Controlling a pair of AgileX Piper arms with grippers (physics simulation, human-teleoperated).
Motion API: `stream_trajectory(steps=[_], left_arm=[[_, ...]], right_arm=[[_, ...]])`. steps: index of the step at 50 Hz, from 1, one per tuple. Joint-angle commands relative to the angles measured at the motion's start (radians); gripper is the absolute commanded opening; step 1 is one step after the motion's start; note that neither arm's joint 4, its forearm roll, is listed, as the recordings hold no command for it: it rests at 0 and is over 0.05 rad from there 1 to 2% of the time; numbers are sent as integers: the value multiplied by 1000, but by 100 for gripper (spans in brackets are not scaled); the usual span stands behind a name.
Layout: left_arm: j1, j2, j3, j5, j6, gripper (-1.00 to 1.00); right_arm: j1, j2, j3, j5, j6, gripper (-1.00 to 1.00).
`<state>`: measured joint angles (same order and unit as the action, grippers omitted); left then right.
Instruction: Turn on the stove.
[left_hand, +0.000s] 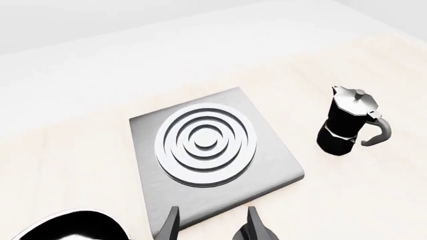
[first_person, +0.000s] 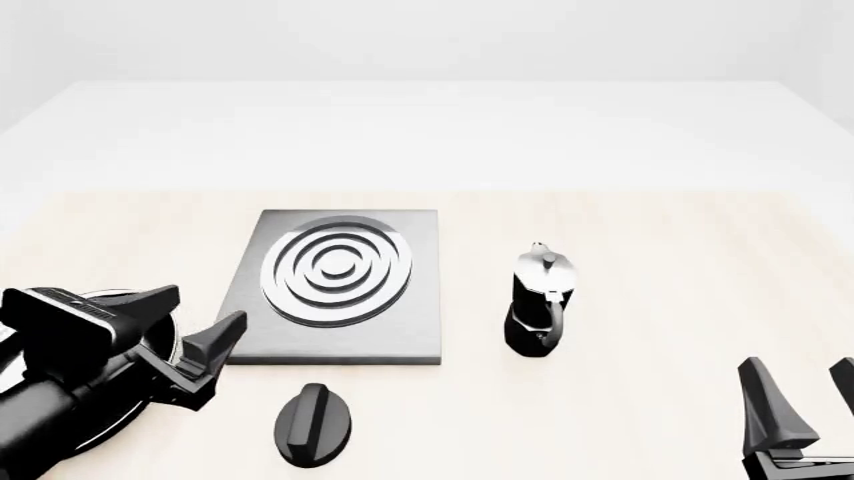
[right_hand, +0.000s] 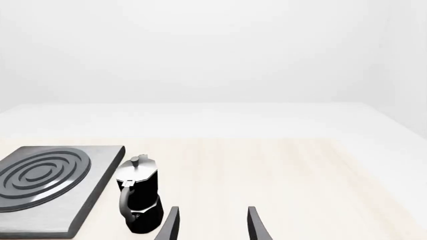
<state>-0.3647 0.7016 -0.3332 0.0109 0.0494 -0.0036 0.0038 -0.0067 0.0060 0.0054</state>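
Observation:
The stove (first_person: 340, 285) is a flat grey metal plate with concentric silver rings, lying left of the table's middle. Its black oval knob (first_person: 311, 425) with a ridge lies apart, in front of the plate's near edge. My left gripper (first_person: 208, 306) hovers open and empty at the plate's near left corner, up and left of the knob. In the left wrist view the stove (left_hand: 207, 145) fills the middle beyond the left gripper (left_hand: 213, 211); the knob is partly in that view, at the bottom edge. My right gripper (first_person: 798, 366) stands open and empty at the near right, far from the knob.
A black-and-silver moka pot (first_person: 541, 300) stands just right of the plate, also visible as the moka pot (right_hand: 139, 200) beside the stove (right_hand: 47, 185) ahead of my right gripper (right_hand: 213, 212). A glossy black frying pan (left_hand: 67, 227) sits under my left arm.

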Motion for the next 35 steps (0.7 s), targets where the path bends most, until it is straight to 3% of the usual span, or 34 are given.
stream_trajectory(steps=[1,35], left_arm=[[-69,141,-37,-57,-37,100],[-122,467,31,-342,-146,100]], right_arm=[[0,1,1,-1,0,100],[-1,5,1,-5,1,100]])
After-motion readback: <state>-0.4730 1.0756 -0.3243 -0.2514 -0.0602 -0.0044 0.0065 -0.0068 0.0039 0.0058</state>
